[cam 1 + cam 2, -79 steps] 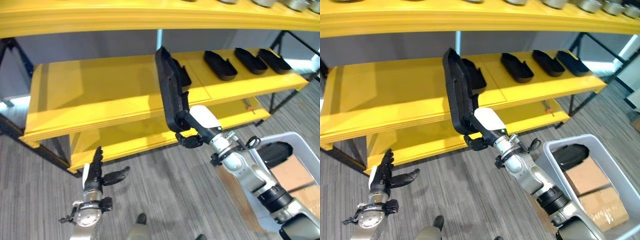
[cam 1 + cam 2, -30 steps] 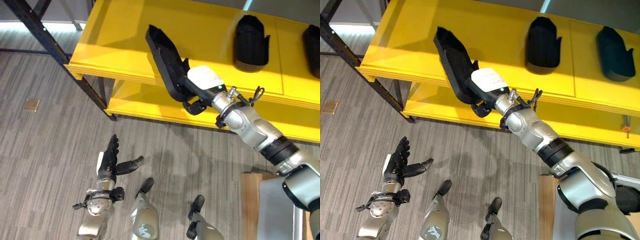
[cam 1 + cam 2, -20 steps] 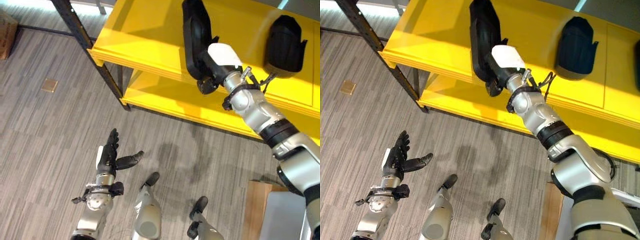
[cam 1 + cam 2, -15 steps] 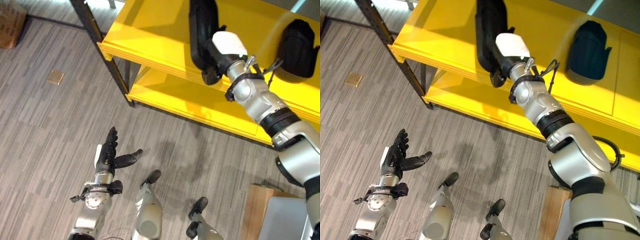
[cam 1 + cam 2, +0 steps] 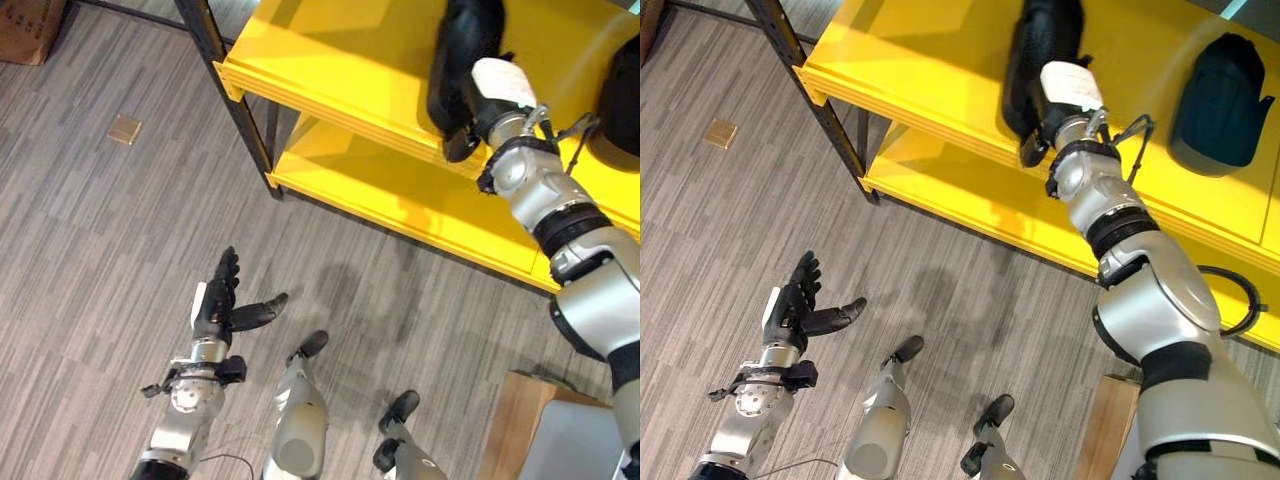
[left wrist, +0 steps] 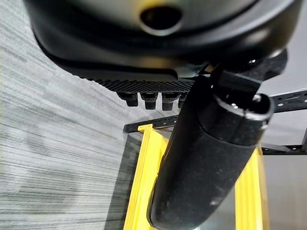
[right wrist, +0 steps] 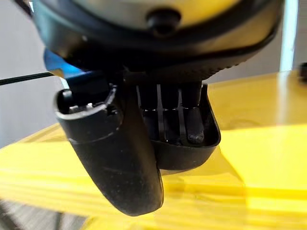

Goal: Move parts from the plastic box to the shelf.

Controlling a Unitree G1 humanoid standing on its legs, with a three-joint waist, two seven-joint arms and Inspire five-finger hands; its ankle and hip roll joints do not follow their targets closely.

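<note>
Step in hand: we judge this to be the set-down of one black part (image 5: 1038, 60) on the yellow shelf (image 5: 930, 70).
Part: a long black tray-shaped moulding, over the middle board of the shelf, its near end close to the board's front edge; we cannot tell whether it already rests on the board.
Right hand (image 5: 1045, 115): fingers curled round the near end of the part, thumb under its rim, as the right wrist view shows (image 7: 182, 139).
Left hand (image 5: 222, 305): held up in front of us, fingers straight and relaxed, thumb out, holding nothing.
Neighbour: a second black part (image 5: 1220, 95) lies on the same board, well apart towards the robot's right.
How to do it well: we would lower the part until its full length lies flat, then slacken the fingers only once the board carries it.
Risk: near end hangs by the edge; releasing early could tip it off. We would push it deeper first.
Spacing: keep it clear of the neighbour.
</note>
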